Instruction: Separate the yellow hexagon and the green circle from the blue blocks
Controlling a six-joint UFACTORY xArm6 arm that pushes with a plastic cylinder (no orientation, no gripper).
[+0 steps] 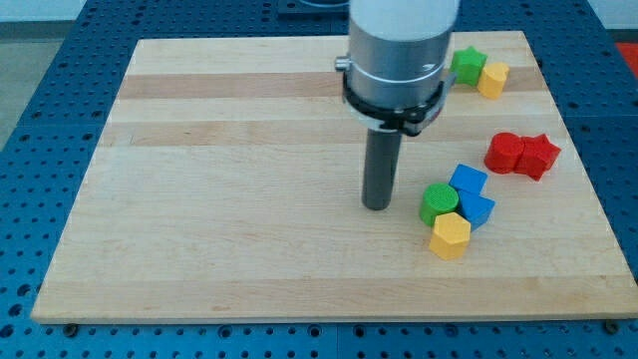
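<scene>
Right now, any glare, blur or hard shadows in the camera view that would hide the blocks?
Camera view: even, soft light, no glare on the board; my tip casts only a faint shadow. Yellow hexagon, green circle and both blue blocks are sharp. The arm's upper body looks washed out.
</scene>
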